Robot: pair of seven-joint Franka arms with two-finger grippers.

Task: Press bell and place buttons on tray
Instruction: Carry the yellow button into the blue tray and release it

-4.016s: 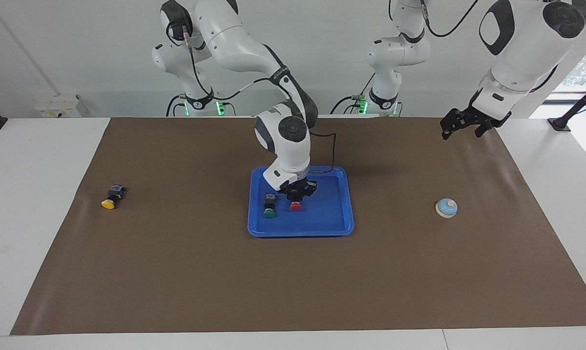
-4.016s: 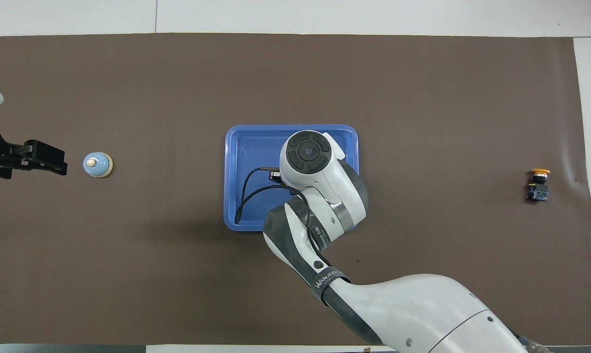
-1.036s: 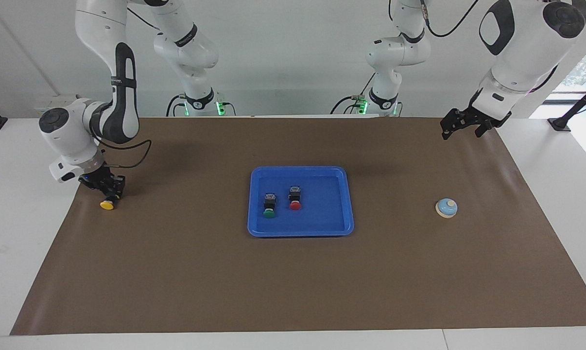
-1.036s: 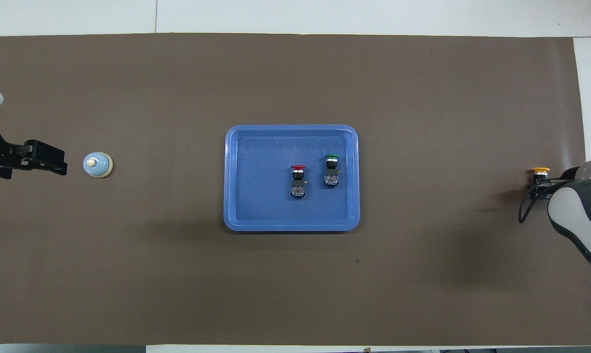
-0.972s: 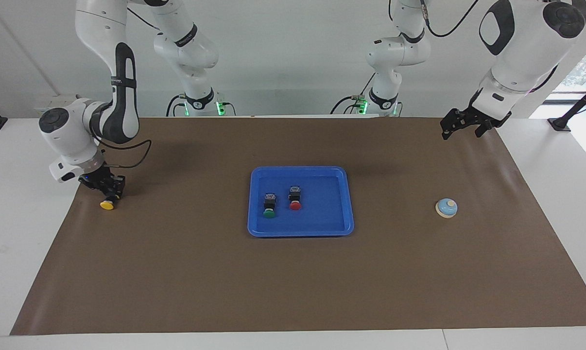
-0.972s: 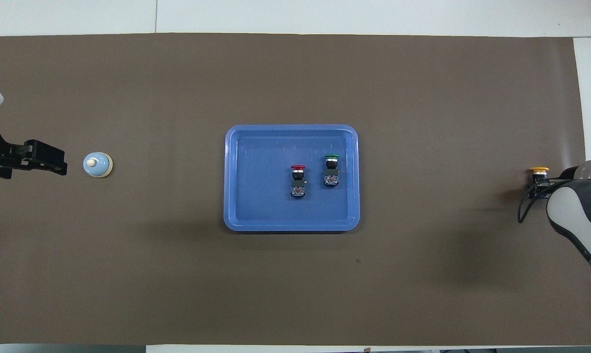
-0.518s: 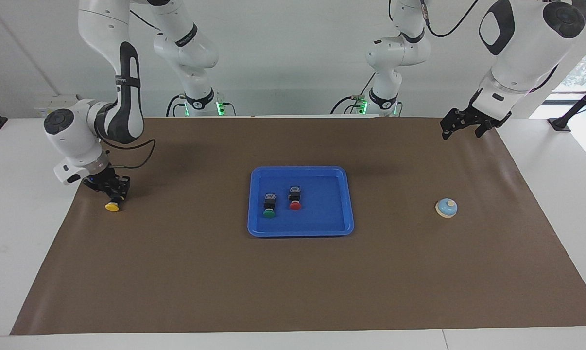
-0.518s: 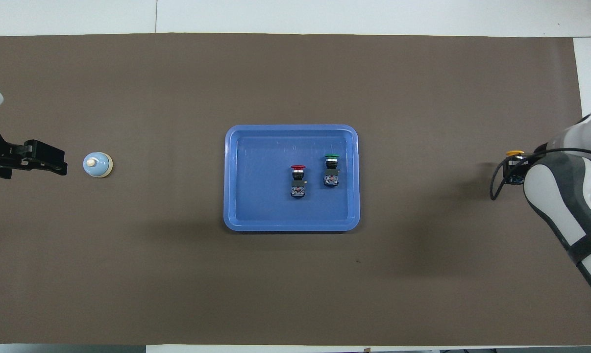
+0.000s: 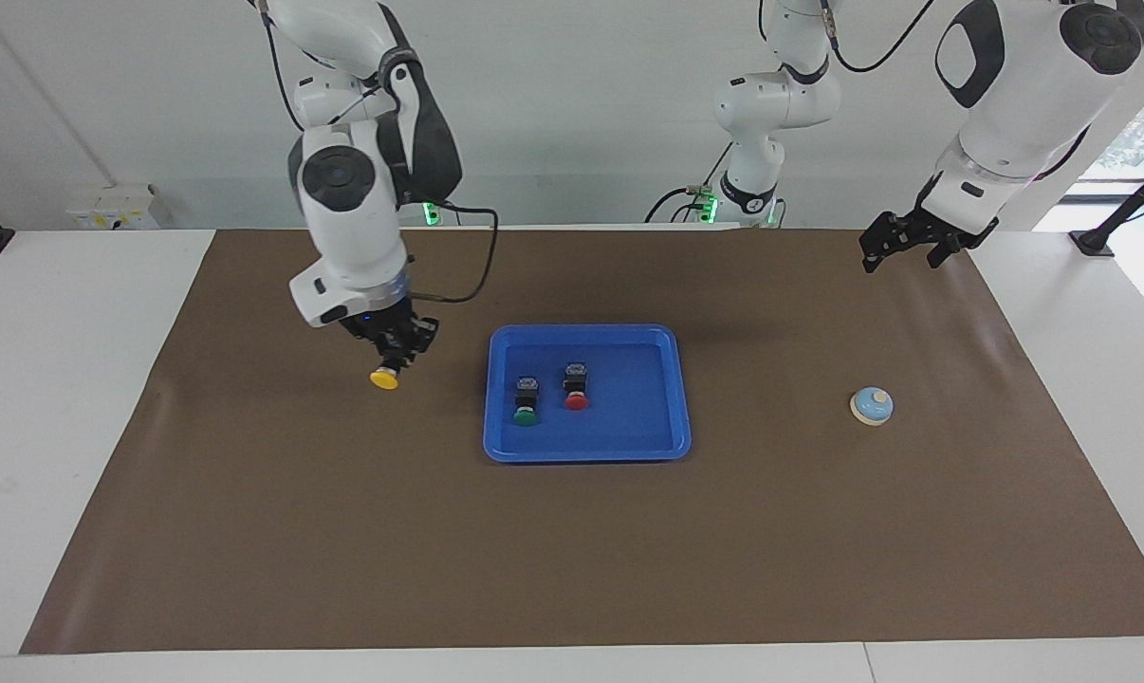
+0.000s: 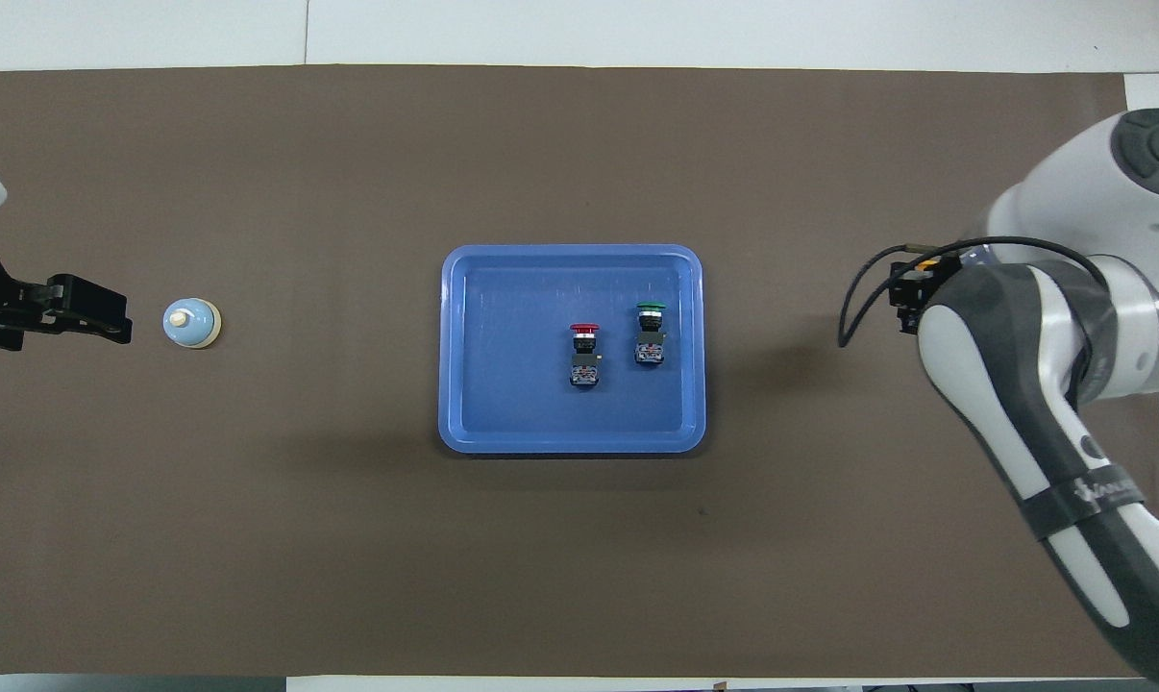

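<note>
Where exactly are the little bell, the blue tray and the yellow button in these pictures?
bell [image 9: 872,405]: facing view, on its light-blue dome.
tray [image 9: 648,417]: facing view, on bare floor near its rim.
yellow button [image 9: 384,379]: facing view, on its yellow cap, held by the right gripper [image 9: 396,353].

My right arm reaches out from its base with the wrist turned steeply down, so my right gripper [image 9: 394,353] hangs in the air over the brown mat, its fingers closed on the black body of the yellow button [image 9: 384,378], whose cap points sideways. A black cable loops from that wrist. My left arm waits at its own end of the table, bent at the elbow, my left gripper [image 9: 899,249] held high above the mat's edge with its fingers spread apart, holding nothing.
</note>
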